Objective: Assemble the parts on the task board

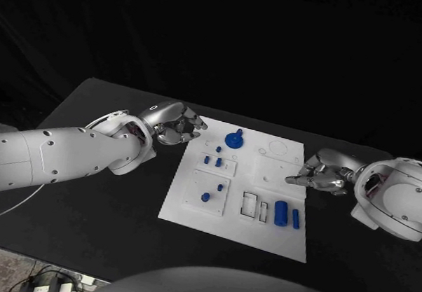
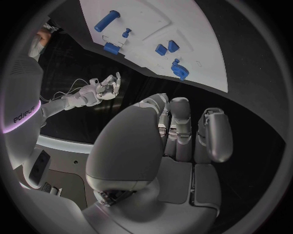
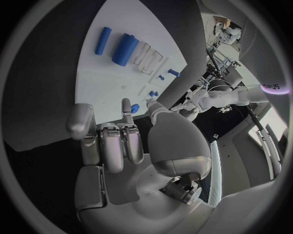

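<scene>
Both robot hands hang empty just off the task board (image 1: 240, 212), one at each long side. On the left, the robot hand (image 1: 176, 123) sits beside the board's far corner with its fingers curled in on nothing; on the right, the robot hand (image 1: 322, 173) is beside the opposite edge, near the middle of that side, fingers likewise bent inward and holding nothing.

On the white board, resting on the black counter (image 1: 93, 204), the blue parts are scattered: a gear-like round piece (image 1: 235, 140) near the far edge, two small pegs (image 1: 213, 162) below it, a small knob (image 1: 205, 197) in a square recess, and a thick cylinder (image 1: 280, 213) with a thin rod (image 1: 295, 219) alongside it toward the near right side.

These pieces look like rigid, light plastic, probably smooth and apt to roll or slip. The cylinder would best be pinched across its middle, the gear by its rim. The cylinder and rod lie nearest the right hand; the gear lies close to the left.
</scene>
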